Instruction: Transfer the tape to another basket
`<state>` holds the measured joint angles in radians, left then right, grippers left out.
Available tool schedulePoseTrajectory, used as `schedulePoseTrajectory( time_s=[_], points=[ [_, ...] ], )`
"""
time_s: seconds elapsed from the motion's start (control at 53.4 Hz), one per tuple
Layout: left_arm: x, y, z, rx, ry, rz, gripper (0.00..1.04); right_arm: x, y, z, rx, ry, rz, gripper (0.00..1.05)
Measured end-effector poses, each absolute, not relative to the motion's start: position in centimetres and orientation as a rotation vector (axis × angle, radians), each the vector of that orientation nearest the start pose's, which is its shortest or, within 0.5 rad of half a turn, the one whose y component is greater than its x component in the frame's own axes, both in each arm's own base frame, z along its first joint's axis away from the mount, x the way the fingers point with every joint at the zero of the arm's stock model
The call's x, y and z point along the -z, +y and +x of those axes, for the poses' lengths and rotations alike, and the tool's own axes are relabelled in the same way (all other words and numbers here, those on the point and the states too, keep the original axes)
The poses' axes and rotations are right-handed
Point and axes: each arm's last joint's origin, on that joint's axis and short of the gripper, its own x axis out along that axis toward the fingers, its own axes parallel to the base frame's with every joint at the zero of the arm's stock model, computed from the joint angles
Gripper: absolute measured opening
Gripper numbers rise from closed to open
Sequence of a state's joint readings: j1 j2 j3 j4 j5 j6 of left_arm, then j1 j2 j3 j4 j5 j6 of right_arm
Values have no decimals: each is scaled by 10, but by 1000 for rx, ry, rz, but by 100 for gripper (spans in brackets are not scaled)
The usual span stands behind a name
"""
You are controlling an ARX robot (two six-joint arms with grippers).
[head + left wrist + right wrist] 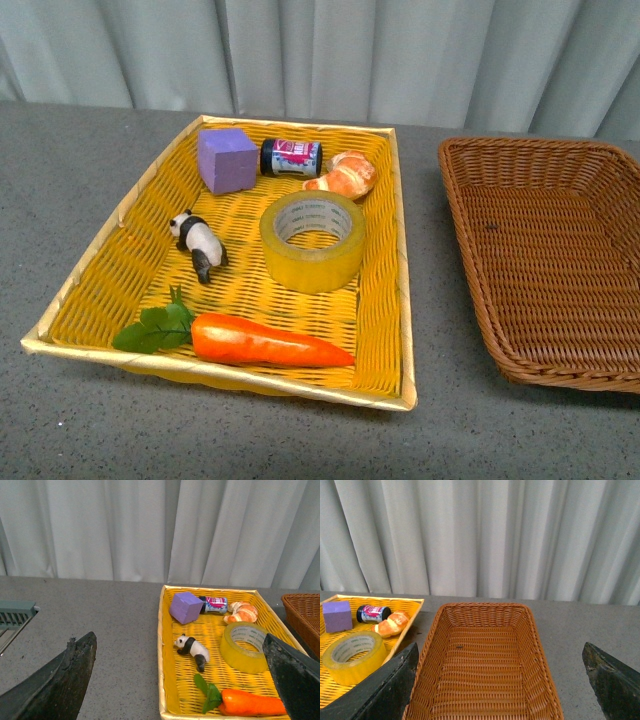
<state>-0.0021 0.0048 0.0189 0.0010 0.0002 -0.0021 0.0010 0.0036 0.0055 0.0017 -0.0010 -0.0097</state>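
Observation:
The tape point(313, 240), a wide yellow roll with a whitish printed core, lies flat in the middle right of the bright yellow basket point(100, 268). It also shows in the left wrist view point(244, 647) and the right wrist view point(353, 657). The dark brown wicker basket point(475, 240) stands empty to the right, also in the right wrist view point(480, 670). Neither arm shows in the front view. My left gripper point(182, 682) is open, back from the yellow basket point(166, 680). My right gripper point(502, 680) is open, back from the brown basket.
In the yellow basket lie a purple cube point(227, 160), a small dark jar point(291, 158), a croissant point(343, 176), a panda figure point(199, 244) and a carrot point(265, 342). A grey rack point(15, 616) shows far left. A curtain hangs behind the table.

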Motion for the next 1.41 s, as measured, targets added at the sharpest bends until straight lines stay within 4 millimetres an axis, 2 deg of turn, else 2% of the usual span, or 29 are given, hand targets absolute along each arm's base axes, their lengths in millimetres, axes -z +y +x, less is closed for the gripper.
schedulePoseTrajectory(
  time_s=[1.087, 1.124, 1.218, 1.312, 1.406],
  points=[
    [-170, 0, 97, 1, -14, -3, 98, -165, 0, 98, -2, -4, -10, 96],
    [-167, 0, 97, -95, 59, -34, 98, -165, 0, 98, -2, -4, -10, 96],
    [-161, 0, 102, -247, 196, -69, 98, -165, 0, 98, -2, -4, -10, 96],
    [-161, 0, 109, -254, 215, -87, 98, -165, 0, 98, -2, -4, -10, 96],
    [-172, -3, 125, -198, 216, -122, 98, -165, 0, 98, -3, -4, -10, 96]
  ],
)
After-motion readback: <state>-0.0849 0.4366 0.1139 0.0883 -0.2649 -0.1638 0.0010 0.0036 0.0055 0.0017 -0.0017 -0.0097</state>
